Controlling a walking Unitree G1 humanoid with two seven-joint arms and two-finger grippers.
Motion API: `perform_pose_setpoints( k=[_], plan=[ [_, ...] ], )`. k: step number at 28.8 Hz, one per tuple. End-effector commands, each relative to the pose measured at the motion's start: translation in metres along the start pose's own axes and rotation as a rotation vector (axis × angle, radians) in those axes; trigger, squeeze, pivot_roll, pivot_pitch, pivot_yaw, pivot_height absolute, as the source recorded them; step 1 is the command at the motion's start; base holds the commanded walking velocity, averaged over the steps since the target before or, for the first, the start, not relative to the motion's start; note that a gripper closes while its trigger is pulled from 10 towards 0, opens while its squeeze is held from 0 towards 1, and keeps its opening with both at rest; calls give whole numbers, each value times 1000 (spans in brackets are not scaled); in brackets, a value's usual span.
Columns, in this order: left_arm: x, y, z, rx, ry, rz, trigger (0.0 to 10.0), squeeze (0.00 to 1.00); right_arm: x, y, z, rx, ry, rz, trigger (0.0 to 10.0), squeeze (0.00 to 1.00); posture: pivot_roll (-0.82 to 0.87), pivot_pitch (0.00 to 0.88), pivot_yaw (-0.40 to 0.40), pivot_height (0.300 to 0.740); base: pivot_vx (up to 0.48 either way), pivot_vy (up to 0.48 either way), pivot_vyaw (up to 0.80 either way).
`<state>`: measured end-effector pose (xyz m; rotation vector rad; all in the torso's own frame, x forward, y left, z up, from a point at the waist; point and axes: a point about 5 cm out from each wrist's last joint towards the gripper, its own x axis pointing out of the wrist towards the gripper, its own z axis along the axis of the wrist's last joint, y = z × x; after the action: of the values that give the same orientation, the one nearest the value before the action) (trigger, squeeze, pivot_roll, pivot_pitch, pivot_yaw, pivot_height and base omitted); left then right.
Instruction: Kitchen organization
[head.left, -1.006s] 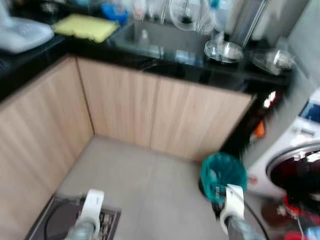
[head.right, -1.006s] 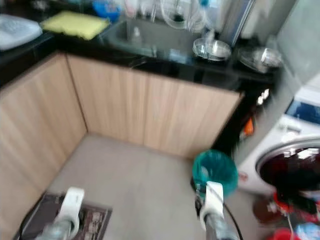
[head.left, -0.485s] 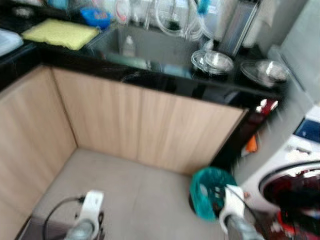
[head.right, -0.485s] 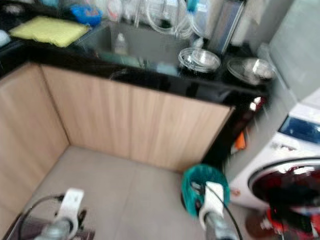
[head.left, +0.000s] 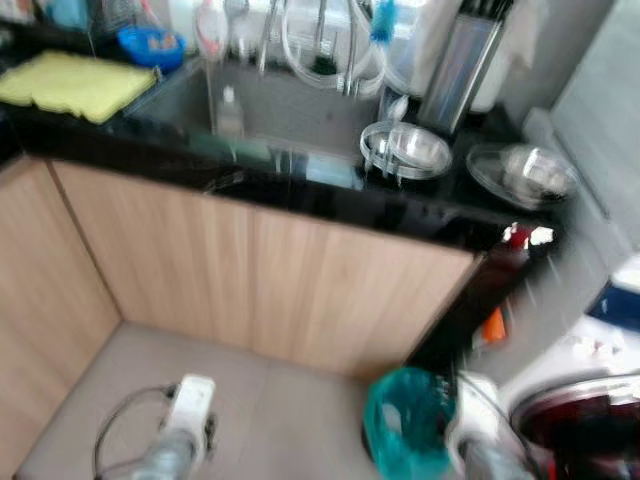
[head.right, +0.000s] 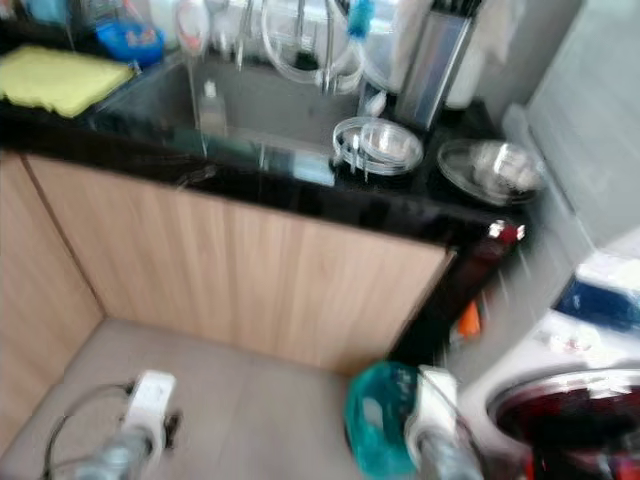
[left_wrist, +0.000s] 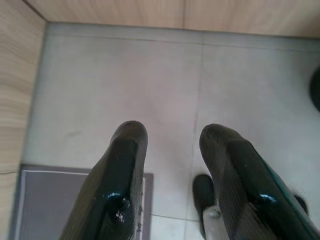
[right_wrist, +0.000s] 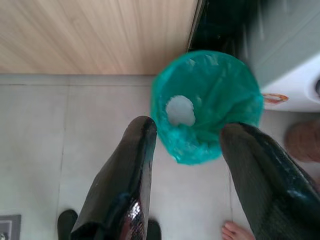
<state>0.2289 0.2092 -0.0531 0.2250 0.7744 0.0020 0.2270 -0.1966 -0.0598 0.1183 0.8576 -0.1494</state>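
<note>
Upper half of the head view: your black worktop (head.left: 300, 195) carries the sink (head.left: 270, 100), a round steel plate (head.left: 405, 150) and a steel bowl (head.left: 525, 172), the likely things to organize, all well out of reach. Lower frame: your left claw (left_wrist: 172, 175) and right claw (right_wrist: 187, 165) both hang low with fingers apart and empty, consistent with walking, the right one above the teal-lined bin (right_wrist: 207, 102) on the floor

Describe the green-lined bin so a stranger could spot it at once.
Find the black countertop over the light wood cabinets, and follow it to its right end, beside the white washing machine. On the grey tiled floor there stands a small round bin. Its bright teal plastic liner, holding a pale scrap, is the only vivid green thing at floor level.
</note>
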Motion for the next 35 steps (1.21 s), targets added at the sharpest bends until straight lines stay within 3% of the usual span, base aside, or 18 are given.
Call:
perform_pose_setpoints(
  k=[1, 11, 24, 35],
  plan=[
    [1, -12, 2, 6, -5, -30, 10000, 0, -2, -16, -2, 3, 2, -43, 10000, 0, 116, 0, -117, 740, 394, 0, 0],
    [1, -12, 2, 11, -1, -35, 10000, 0, -2, -15, -2, 4, 3, -43, 10000, 0, 115, 0, -116, 740, 394, 0, 0],
    [1, -15, 5, -19, -14, -51, 10000, 0, -2, -15, -2, 7, 3, -42, 10000, 0, 112, 0, -114, 740, 0, 0, 0],
    [2, -15, 6, -13, -17, -56, 10000, 0, -2, -15, -3, 9, 9, -38, 10000, 0, 115, 0, -111, 740, 0, 388, -311]
  ],
)
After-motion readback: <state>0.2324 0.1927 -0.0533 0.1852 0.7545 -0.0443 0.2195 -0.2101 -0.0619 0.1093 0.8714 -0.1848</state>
